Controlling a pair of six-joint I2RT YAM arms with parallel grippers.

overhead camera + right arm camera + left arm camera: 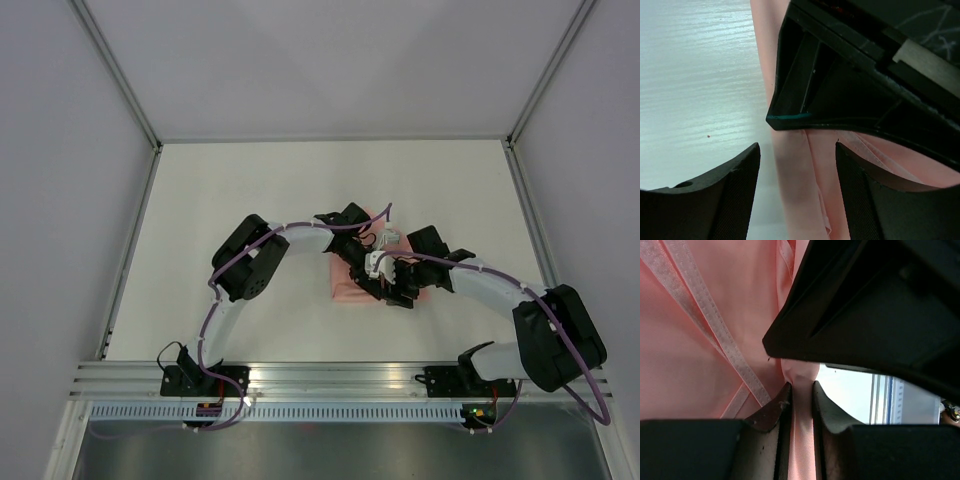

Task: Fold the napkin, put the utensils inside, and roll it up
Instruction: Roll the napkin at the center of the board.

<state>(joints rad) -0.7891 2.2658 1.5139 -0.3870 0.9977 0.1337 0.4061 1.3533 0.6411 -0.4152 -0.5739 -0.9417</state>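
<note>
The pale pink napkin point(346, 291) lies bunched and folded at the middle of the table, mostly covered by both grippers. My left gripper point(372, 272) is shut on a narrow fold of it. In the left wrist view that fold of napkin point(690, 365) runs pinched between the jaws of the left gripper point(801, 390). My right gripper point(405, 288) sits right beside it. In the right wrist view the right gripper point(797, 150) stands open astride a folded edge of the napkin point(800, 195) without touching it. The utensils are out of view.
The white table point(220, 220) is bordered by a metal frame and grey walls. An aluminium rail point(330, 375) runs along the near edge by the arm bases. Each gripper's black body fills much of the other's wrist view.
</note>
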